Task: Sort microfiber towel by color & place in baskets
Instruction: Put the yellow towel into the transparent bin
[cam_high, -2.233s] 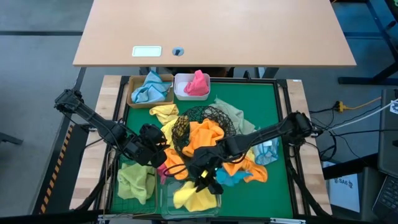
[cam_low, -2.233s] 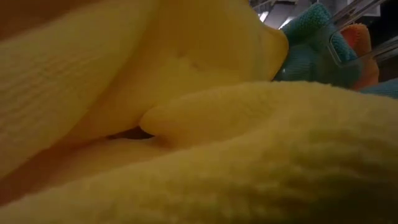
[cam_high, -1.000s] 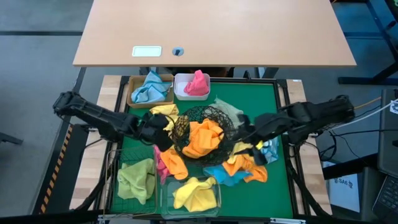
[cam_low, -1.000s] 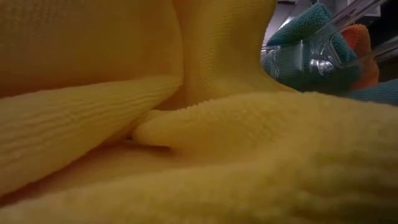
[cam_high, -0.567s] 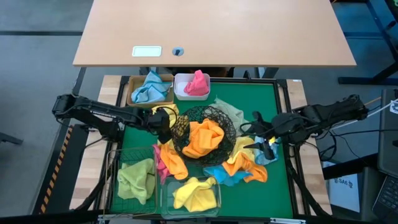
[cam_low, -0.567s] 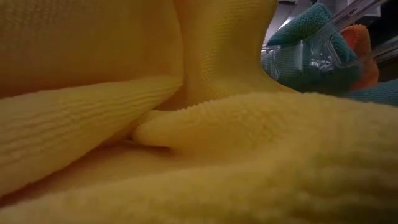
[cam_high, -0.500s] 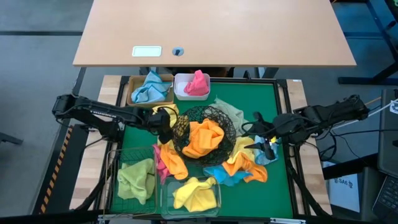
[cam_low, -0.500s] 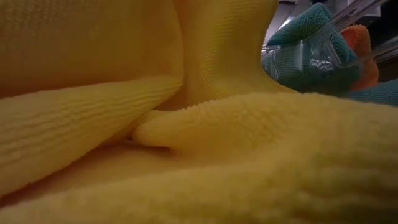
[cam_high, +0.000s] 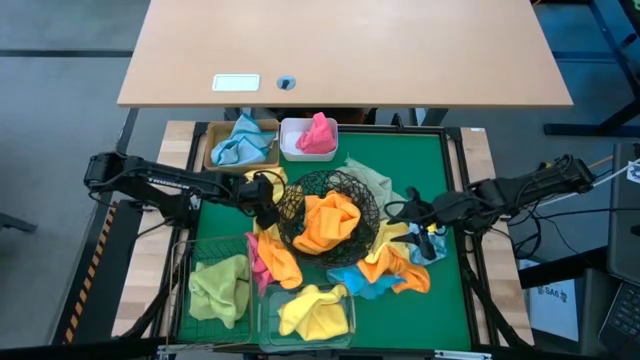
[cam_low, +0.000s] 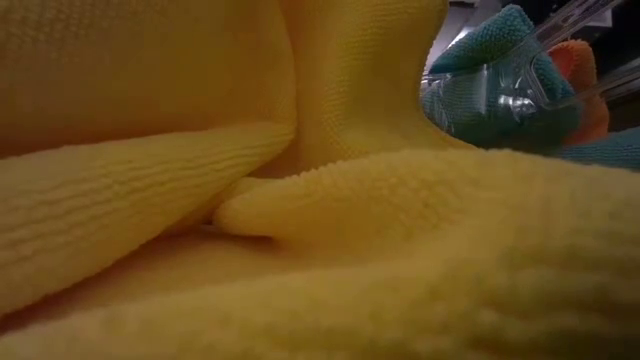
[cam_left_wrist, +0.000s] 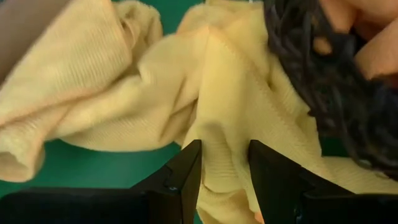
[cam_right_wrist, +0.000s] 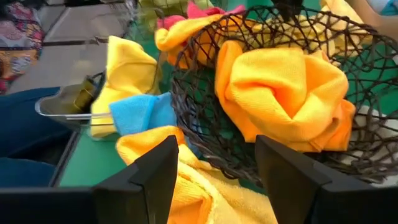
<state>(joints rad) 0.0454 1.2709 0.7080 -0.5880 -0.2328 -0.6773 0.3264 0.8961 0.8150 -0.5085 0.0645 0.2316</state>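
Left gripper (cam_left_wrist: 224, 168) at left rim of wire bowl (cam_high: 330, 205), jaws narrow, pale yellow towel (cam_left_wrist: 236, 106) beyond open fingers, not yet gripped. Towel spreads ahead of jaws, toward bowl. Right gripper (cam_right_wrist: 214, 165) right of bowl, jaws wide, empty, facing orange towel (cam_right_wrist: 283, 93) in bowl.

Overhead cam looks down at a slant on the whole green bench (cam_high: 440, 300), both arms and all the baskets in frame. Low cam sits at bench height but it's basically buried in a yellow towel (cam_low: 250, 200), so close you see the weave; only a sliver of room shows past it. Left wrist cam looks past its own fingers (cam_left_wrist: 186, 168) at pale yellow cloth (cam_left_wrist: 230, 106), super close. Right wrist cam faces the black wire bowl (cam_right_wrist: 205, 124) from a bit farther back. That bowl (cam_high: 330, 190) shows from overhead too.
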